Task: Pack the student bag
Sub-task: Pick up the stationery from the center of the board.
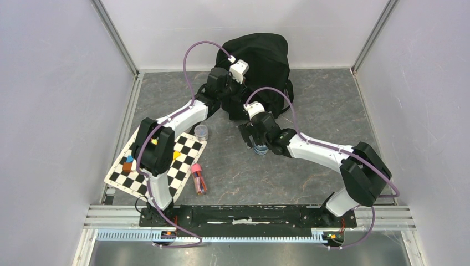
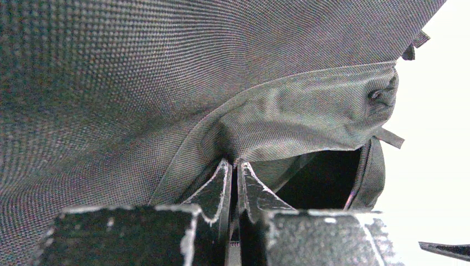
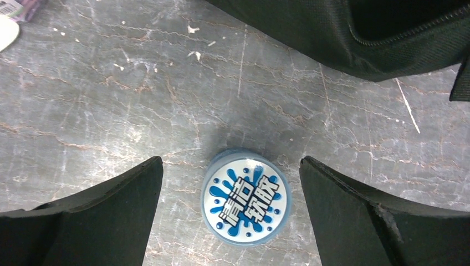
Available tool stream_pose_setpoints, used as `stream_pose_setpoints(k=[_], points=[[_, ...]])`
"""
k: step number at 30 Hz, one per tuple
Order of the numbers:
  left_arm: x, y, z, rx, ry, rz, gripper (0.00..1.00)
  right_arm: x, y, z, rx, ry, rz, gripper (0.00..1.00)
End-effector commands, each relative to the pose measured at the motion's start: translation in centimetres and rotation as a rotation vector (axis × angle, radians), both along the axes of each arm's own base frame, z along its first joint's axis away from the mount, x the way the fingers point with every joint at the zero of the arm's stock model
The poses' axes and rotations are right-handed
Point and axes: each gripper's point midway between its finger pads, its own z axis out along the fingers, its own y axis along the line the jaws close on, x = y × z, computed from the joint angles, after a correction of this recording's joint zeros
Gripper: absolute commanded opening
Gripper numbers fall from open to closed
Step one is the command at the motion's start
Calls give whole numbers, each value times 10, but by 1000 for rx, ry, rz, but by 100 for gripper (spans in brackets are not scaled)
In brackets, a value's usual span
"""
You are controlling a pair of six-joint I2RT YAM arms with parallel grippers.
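Straddling a blue-lidded tub (image 3: 245,197) mid-frame on the table (image 1: 332,111), right gripper (image 3: 231,166) stands wide, not touching it; lined up for a grab, I'd judge. Beyond, left gripper (image 2: 233,166) pinches fabric at the mouth of the bag (image 1: 263,55), probably holding it open. Bag sits top centre.

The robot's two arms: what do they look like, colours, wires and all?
The left arm and right arm both have white tube-like links joined by chunky black joints. A thin purple cable loops along each. Each ends in two black wedge-shaped fingers, some edges scuffed pale.
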Motion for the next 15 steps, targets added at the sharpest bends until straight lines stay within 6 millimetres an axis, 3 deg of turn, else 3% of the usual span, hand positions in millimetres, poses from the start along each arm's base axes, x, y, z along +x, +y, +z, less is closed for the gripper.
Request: stream_pose_setpoints(k=[1,7,11,15], points=[[-3,-8,43,-42,-119,-28,2,0,-21,1,-54,-21,-73,98],[-2,-8,43,-44,-116,-27,2,-7,-32,-21,-104,42,-79,98],[-2,-8,43,-43,-119,-26,2,-8,-29,-26,-101,61,-55,98],[-2,-8,43,-44,-119,-25,2,-8,-24,-34,-94,82,-39,89]])
